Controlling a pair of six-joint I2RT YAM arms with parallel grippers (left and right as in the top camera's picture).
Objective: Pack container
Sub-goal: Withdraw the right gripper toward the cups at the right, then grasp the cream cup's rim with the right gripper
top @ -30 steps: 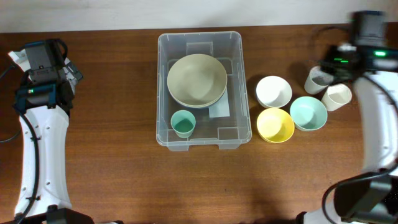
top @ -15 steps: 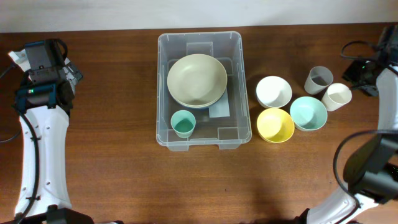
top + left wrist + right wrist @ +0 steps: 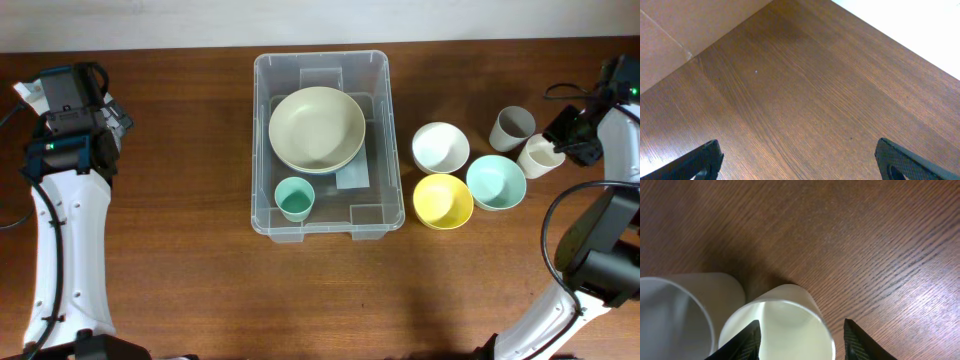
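The container (image 3: 262,140), a clear plastic tub, stands at mid-table. A large beige bowl (image 3: 316,128) and a small teal cup (image 3: 294,198) are inside it. To its right a cream cup (image 3: 538,157) stands next to a grey cup (image 3: 512,126). My right gripper (image 3: 558,135) is at the cream cup. In the right wrist view the right gripper (image 3: 801,325) is open: one finger is over the cream cup's (image 3: 775,330) mouth, the other outside its wall with a gap. My left gripper (image 3: 72,100) is at the far left. In the left wrist view the left gripper (image 3: 797,150) is wide open over bare wood.
A white bowl (image 3: 440,146), a yellow bowl (image 3: 443,200) and a pale teal bowl (image 3: 496,182) sit between the container and the cups. The grey cup (image 3: 670,315) touches the cream cup's left side. The table's back edge runs just behind the container.
The right gripper has left the spot above the grey cup, swung right, and now sits at the cream cup. The left arm and all dishes stay put.
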